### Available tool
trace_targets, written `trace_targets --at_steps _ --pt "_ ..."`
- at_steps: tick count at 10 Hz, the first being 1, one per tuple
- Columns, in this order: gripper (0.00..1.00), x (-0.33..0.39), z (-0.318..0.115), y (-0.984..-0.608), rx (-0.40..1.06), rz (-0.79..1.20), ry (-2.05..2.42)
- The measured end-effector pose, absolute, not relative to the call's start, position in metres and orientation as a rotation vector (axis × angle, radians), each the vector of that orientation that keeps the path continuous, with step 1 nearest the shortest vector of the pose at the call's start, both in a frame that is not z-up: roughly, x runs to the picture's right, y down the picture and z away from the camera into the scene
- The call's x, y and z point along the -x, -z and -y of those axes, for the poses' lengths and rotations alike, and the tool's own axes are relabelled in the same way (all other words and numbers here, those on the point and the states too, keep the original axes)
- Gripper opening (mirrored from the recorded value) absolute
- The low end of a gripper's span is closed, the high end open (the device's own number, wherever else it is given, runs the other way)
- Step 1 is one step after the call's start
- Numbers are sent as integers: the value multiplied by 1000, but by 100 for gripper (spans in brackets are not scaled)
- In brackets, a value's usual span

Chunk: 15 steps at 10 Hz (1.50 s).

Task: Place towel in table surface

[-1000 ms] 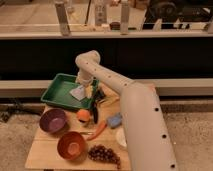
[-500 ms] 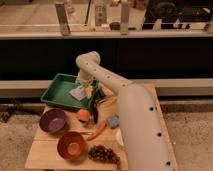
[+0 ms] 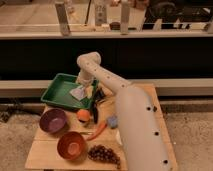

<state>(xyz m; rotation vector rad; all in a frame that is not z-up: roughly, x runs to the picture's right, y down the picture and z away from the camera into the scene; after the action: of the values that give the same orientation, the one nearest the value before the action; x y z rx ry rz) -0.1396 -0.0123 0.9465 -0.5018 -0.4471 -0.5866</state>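
Note:
The towel (image 3: pixel 78 92) is a small pale cloth lying crumpled inside the green tray (image 3: pixel 59 89) at the back left of the wooden table (image 3: pixel 37 155). My gripper (image 3: pixel 87 91) reaches down from the white arm (image 3: pixel 102 75) to the tray's right side, right at the towel's right edge. The arm hides the gripper's tips and the table's right side.
In front of the tray are a purple bowl (image 3: pixel 53 120), an orange bowl (image 3: pixel 71 145), an orange fruit (image 3: pixel 83 115), a carrot (image 3: pixel 98 131), dark grapes (image 3: pixel 102 153) and a small blue object (image 3: pixel 112 121). A dark wall and ledge run behind the table.
The arm's near segment has shifted slightly left. The gripper stays at the tray and the towel has not moved.

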Motion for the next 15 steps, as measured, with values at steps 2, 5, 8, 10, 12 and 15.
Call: trace_targets --at_steps 2,5,8,10,12,15 --pt "80 140 14 -946 488 447 584" --pt "80 156 17 -954 481 460 584" --pt "80 181 13 -972 474 463 573" --pt "80 179 14 -980 451 450 542" --pt "80 181 12 -986 430 432 523" --pt "80 173 9 -998 424 410 494"
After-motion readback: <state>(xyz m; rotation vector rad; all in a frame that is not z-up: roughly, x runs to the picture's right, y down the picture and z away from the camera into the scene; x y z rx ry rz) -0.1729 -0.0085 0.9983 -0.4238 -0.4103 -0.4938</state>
